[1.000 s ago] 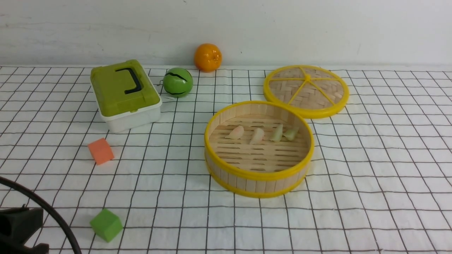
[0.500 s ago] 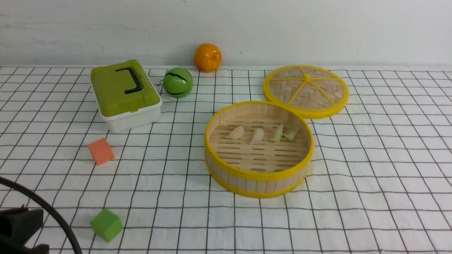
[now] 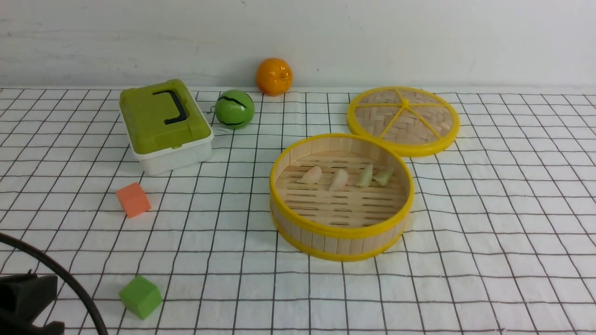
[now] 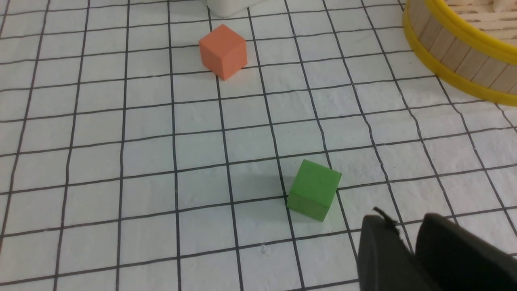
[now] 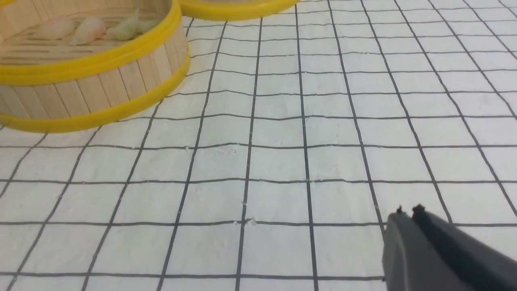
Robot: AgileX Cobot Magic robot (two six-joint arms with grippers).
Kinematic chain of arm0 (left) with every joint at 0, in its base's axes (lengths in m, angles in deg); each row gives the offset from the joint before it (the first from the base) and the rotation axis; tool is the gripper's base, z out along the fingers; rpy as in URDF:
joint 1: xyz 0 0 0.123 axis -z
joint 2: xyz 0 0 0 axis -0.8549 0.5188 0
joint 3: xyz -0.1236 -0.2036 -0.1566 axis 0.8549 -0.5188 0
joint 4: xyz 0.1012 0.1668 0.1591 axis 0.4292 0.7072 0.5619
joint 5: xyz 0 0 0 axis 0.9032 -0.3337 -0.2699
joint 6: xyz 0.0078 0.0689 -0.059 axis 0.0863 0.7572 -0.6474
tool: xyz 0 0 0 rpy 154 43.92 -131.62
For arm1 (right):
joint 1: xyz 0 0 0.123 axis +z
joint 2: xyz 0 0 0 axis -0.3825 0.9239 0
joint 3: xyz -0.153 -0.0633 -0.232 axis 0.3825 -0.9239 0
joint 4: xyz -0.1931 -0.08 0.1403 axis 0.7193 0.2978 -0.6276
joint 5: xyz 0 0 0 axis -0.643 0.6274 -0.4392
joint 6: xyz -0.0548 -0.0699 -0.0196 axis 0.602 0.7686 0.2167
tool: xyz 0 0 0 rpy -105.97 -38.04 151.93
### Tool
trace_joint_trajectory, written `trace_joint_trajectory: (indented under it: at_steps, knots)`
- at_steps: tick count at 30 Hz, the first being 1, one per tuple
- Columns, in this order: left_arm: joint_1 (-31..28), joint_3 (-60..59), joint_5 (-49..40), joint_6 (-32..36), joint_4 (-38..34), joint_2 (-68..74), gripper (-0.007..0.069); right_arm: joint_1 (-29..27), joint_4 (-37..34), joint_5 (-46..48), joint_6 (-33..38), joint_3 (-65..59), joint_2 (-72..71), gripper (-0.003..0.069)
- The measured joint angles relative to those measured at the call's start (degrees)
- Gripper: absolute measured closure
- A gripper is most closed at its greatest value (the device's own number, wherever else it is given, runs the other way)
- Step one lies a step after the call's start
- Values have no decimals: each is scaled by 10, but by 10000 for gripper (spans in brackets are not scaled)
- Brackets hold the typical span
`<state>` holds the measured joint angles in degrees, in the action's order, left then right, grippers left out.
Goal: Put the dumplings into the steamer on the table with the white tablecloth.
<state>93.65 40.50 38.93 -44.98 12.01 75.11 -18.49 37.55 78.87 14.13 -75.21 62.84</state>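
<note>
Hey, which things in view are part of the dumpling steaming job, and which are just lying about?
For the job:
- four dumplings
- steamer
- woven lid of the steamer
- table with the white tablecloth

Just lying about:
- orange cube
- green cube
- green-lidded box
- green ball
- orange fruit

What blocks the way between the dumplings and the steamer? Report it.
Nothing visible does: all four dumplings already lie on the slatted floor inside the steamer, and the woven lid sits behind it, off its opening.
</note>
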Motion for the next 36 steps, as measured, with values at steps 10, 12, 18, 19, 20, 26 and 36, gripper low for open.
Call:
trace_joint_trajectory:
  at_steps: [10, 12, 18, 19, 20, 26, 36]
  knots:
    - [-9, -49, 69, 0, 86, -147, 480, 0, 0, 0, 0, 0, 0, 628]
    - [-35, -67, 124, 0, 105, -193, 480, 0, 0, 0, 0, 0, 0, 625]
    - [-183, -161, 281, 9, 21, -311, 480, 0, 0, 0, 0, 0, 0, 617]
    - [-193, -169, 285, 11, 15, -314, 480, 0, 0, 0, 0, 0, 0, 617]
    - [-228, -200, 306, 30, -35, -337, 480, 0, 0, 0, 0, 0, 0, 614]
    - [-306, -296, 342, 183, -211, -345, 493, 0, 0, 0, 0, 0, 0, 607]
    - [-307, -303, 224, 349, -298, -345, 636, 0, 0, 0, 0, 0, 0, 594]
